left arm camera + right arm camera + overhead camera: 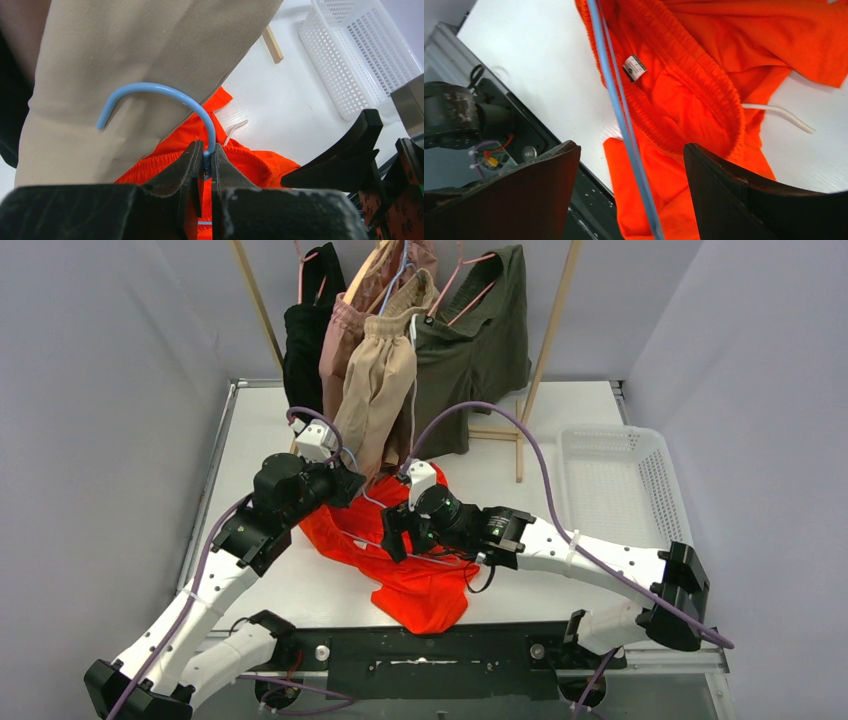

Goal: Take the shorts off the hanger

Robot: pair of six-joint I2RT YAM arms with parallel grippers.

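orange shorts [420, 585] lie crumpled on the table [270, 580], near-centre, btwn the two arms, one leg trailing toward the near edge. waistband is gathered, w/ a small white label [634, 67] sewn inside and a white drawstring [781, 114] lying out on the table on the far side. blue wire hanger [150, 87] is threaded into them: its hook curves up clear of the fabric, and in the right wrist view a straight run of the wire crosses over the waistband.

left hand [206, 150] is clamped tight on the hanger neck just below the hook, at the far left edge of the orange shorts. right hand [629, 150] hovers over the middle of the shorts w/ fingers spread wide, gripping nothing; the blue wire passes btwn them in that view, and i can't tell if it touches either.

just beyond the left hand hang the beige shorts [380, 390], their hem near the table and filling most of the left wrist view. beside them on the wooden rack [545, 360] at the far side: pink shorts [345, 330] to the left, olive green shorts [480, 350] to the right, and a black garment [305, 350] furthest left.

white plastic basket [620, 480] sits on the table's right side, well apart from the shorts.
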